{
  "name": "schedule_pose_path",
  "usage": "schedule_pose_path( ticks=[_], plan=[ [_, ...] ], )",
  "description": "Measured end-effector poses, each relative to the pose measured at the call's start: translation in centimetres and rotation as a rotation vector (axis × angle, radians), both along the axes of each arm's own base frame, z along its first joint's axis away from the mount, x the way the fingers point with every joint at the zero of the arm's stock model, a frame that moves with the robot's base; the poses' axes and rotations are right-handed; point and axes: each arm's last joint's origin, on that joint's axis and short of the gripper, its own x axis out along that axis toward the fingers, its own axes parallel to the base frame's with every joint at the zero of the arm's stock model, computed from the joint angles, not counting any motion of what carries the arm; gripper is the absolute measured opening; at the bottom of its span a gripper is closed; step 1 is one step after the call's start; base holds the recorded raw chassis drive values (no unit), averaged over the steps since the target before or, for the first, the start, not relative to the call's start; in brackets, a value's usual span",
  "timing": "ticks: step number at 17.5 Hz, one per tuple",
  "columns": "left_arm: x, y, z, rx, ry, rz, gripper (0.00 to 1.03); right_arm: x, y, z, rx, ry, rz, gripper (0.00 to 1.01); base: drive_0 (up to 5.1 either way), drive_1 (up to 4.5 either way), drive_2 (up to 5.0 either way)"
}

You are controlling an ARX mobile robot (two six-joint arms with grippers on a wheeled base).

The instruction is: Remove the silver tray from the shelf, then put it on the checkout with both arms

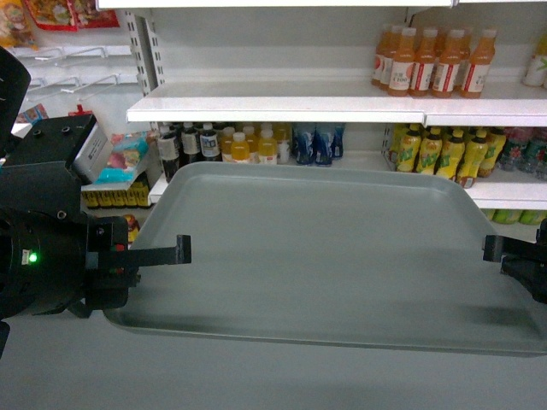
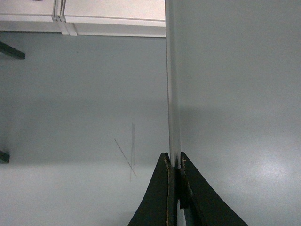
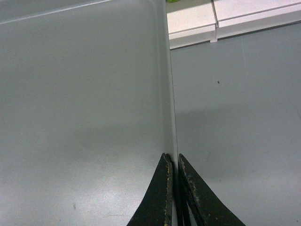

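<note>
The silver tray point(image 1: 333, 256) hangs level in front of the shelf point(image 1: 282, 104), clear of its boards, carried at both short ends. The left gripper point(image 2: 173, 165) pinches the tray's left rim between closed fingers; the right gripper point(image 3: 172, 162) clamps the right rim likewise. Behind the tray, drink bottles point(image 1: 434, 61) line the shelf.

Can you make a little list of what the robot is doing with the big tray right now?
tray: held up level, off the shelf, floor below it
left claw: shut on the tray's left rim
right claw: shut on the tray's right rim
on tray: nothing
behind: shelves with drink bottles
checkout: not in view
</note>
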Motion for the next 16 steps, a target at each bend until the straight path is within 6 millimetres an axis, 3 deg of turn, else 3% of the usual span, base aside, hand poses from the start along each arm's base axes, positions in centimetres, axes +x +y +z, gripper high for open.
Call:
schedule_pose_path(
  ticks=[16],
  plan=[
    [-0.02,0.02,-0.02,0.001,0.003,0.001,0.03,-0.04,0.02,-0.04,0.001,0.005,-0.001,0.04,0.0,-4.02,4.1]
  ],
)
